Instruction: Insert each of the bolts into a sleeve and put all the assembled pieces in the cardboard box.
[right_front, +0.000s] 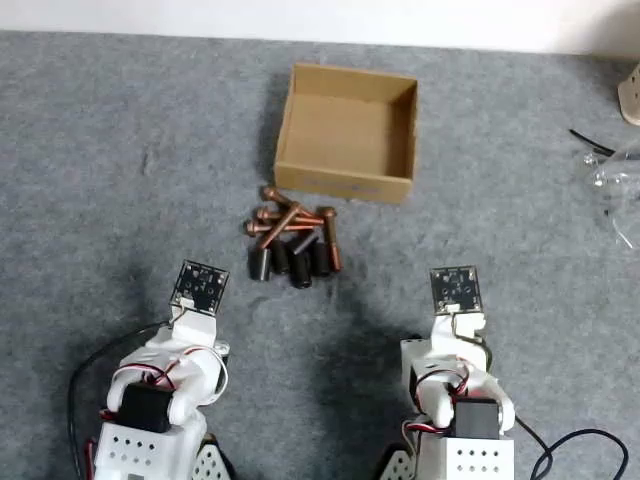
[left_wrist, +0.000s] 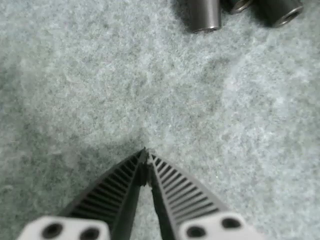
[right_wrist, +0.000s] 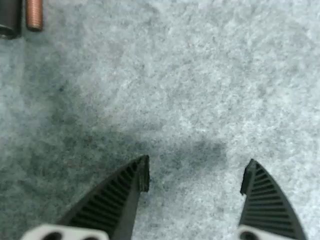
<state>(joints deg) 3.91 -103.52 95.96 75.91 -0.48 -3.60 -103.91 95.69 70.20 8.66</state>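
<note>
Several copper bolts (right_front: 290, 222) lie in a heap in front of the open cardboard box (right_front: 345, 175), with several black sleeves (right_front: 290, 260) lying just nearer than them. Sleeve ends (left_wrist: 205, 15) show in the left wrist view, and a sleeve (right_wrist: 10, 20) and a bolt tip (right_wrist: 34, 15) in the right wrist view. My left gripper (left_wrist: 146, 156) is shut and holds nothing, hovering over bare carpet short of the sleeves. My right gripper (right_wrist: 195, 175) stands open over bare carpet, off to the side of the pile. Both arms (right_front: 195, 330) sit folded near the front edge.
Grey carpet (right_front: 120, 180) covers the table. Clear plastic pieces and a black wire (right_front: 610, 170) lie at the far right edge. Cables (right_front: 575, 445) trail beside the arm bases.
</note>
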